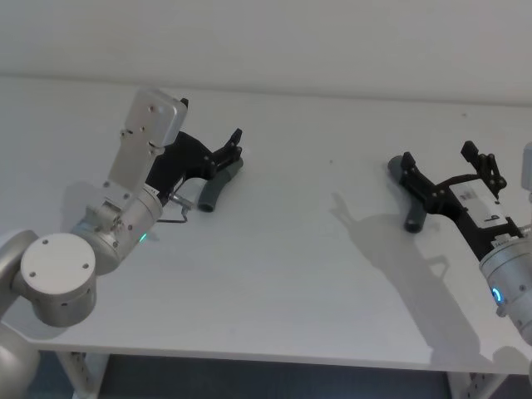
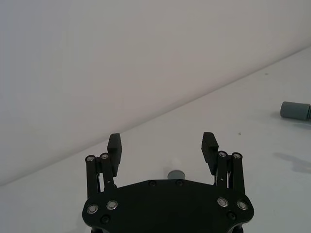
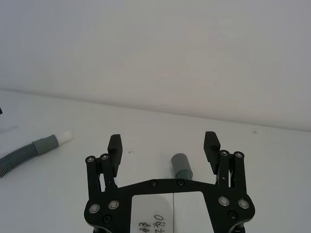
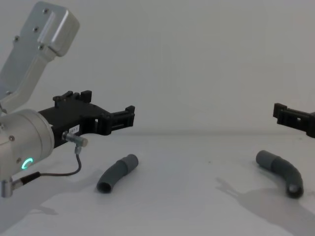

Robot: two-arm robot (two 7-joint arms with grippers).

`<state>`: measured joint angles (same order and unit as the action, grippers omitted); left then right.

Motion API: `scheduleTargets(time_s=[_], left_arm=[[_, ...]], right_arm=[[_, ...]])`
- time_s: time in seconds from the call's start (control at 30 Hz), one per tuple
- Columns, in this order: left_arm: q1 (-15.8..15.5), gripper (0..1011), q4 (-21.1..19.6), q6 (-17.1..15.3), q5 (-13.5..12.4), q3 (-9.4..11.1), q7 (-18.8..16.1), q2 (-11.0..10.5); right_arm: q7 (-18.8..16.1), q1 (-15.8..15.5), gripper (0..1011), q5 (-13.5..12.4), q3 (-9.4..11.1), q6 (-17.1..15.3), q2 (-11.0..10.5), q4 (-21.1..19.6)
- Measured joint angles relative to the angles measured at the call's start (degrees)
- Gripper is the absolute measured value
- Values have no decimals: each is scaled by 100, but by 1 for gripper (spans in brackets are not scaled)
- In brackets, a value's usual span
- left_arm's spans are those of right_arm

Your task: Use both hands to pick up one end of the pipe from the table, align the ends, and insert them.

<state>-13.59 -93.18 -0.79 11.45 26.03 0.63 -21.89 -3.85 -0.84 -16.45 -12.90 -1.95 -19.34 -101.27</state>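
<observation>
While reaching in from the near edge of the plain matte white table [image 1: 274, 291], grasping nothing as yet. Poising the black plastic two-finger left gripper [image 1: 236, 145], fingers spread wide apart, over the bent, dark grey ribbed hose piece [image 1: 213, 194], and leaving it lying flat on the table's left half, its narrow white spigot [image 3: 65, 137] pointing toward the far edge. Poising the matching black right gripper [image 1: 438, 155], likewise spread wide, over the second bent grey hose piece [image 1: 413, 219] near the right edge, with its plain open cuff [image 3: 181, 165] lying on the table below the fingers. Judging the task as barely beginning: lining up over both pieces, closing, lifting, bringing the well-apart ends together, aligning and inserting all to come.
</observation>
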Motion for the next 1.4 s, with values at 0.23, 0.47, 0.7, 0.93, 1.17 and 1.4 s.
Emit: scheduleTargets(time_s=[0.23, 0.47, 0.7, 0.93, 1.17, 1.4], left_arm=[[0, 1001, 1, -1, 3, 0, 0, 0], [0, 1001, 1, -1, 3, 0, 0, 0], [0, 1001, 1, -1, 3, 0, 0, 0], [0, 1001, 1, -2, 3, -1, 0, 0], [-2, 1001, -19, -121, 65, -24, 46, 21], [-18, 1001, -91, -549, 263, -81, 173, 44]], right_arm=[[1, 0, 1001, 0, -3, 0, 1, 0], [2, 0, 1001, -1, -4, 0, 1, 1], [2, -1, 1001, -1, -4, 0, 1, 4], [2, 0, 1001, -2, -4, 0, 1, 4], [2, 0, 1001, -2, -4, 0, 1, 4], [2, 0, 1001, -2, -4, 0, 1, 5]])
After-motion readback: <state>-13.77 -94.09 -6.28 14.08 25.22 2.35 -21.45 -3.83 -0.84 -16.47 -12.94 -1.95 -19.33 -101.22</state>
